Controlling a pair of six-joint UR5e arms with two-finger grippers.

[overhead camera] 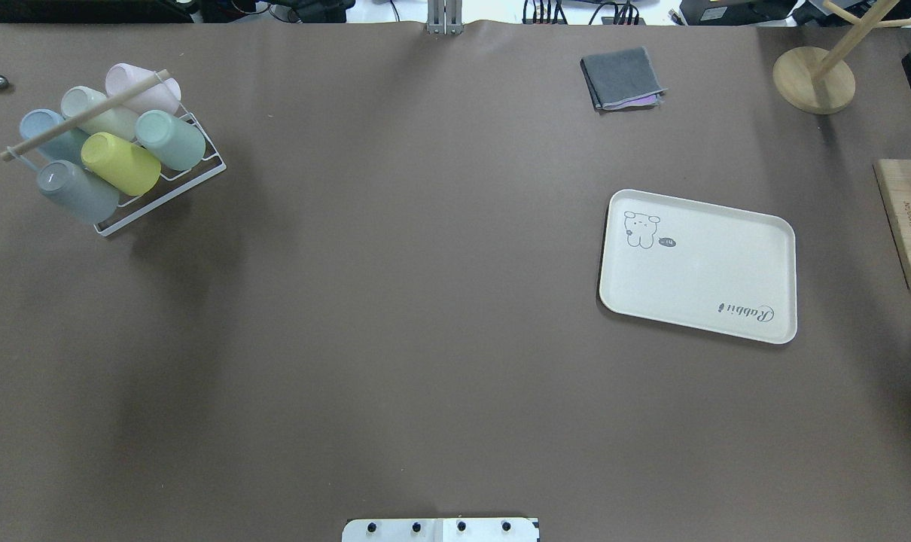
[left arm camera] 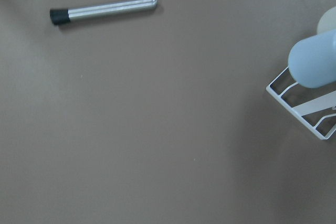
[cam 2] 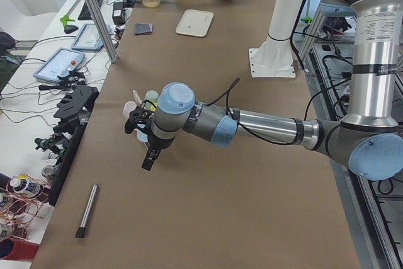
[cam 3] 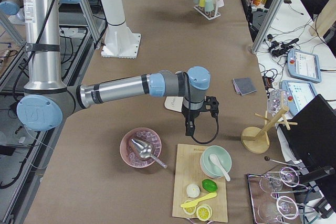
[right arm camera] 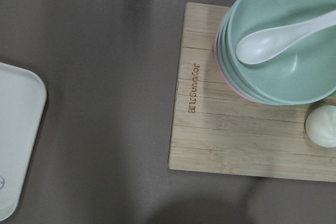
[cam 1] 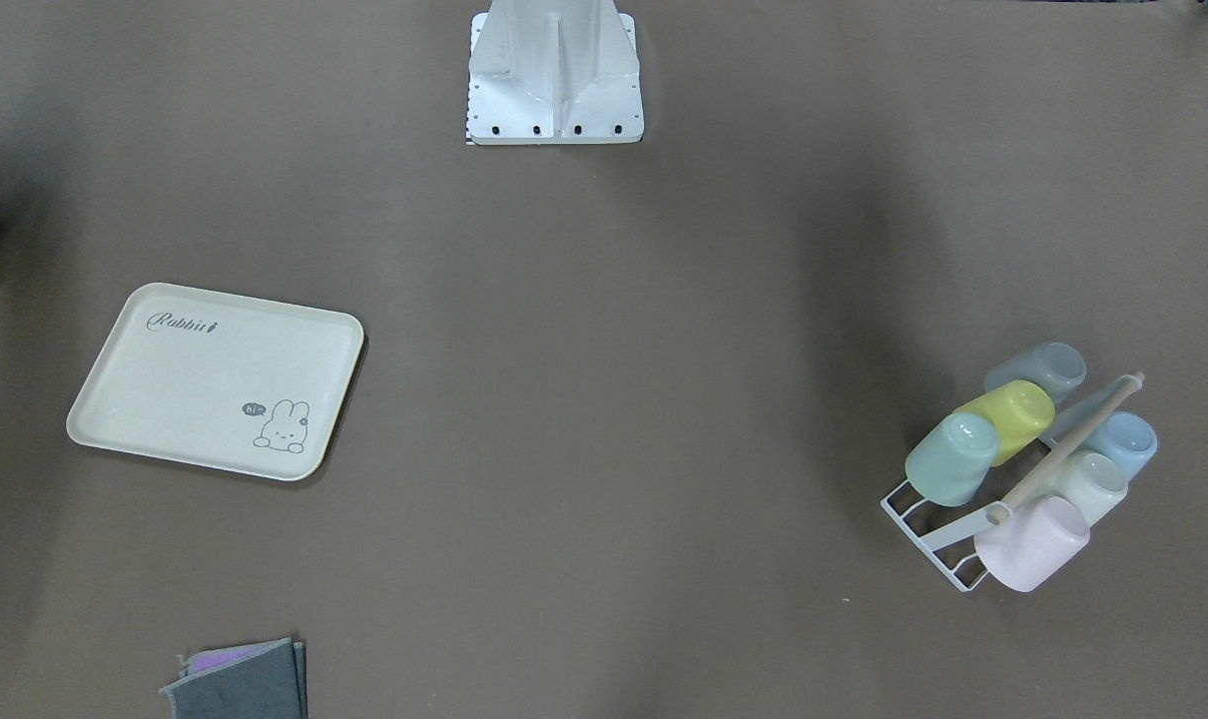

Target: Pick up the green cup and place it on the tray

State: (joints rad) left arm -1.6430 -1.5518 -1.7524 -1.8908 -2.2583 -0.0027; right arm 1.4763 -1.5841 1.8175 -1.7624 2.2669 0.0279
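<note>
Though six cups (cam 1: 1031, 544), one green cup (cam 1: 951, 459)

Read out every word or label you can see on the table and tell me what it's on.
"Rabbit": script in one corner of the tray.
"hi": small speech bubble beside the bunny print on the same tray.
Engraved brand word on the wooden board: runs sideways, letters too unclear to read with confidence.

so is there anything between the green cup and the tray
Nothing visible. The pale mint-green plastic cup lies at the white wire rack's tray-side end, and only bare brown table separates it from the rectangular cream plastic tray. The folded grey cloth sits off that line, by the far edge.
</note>
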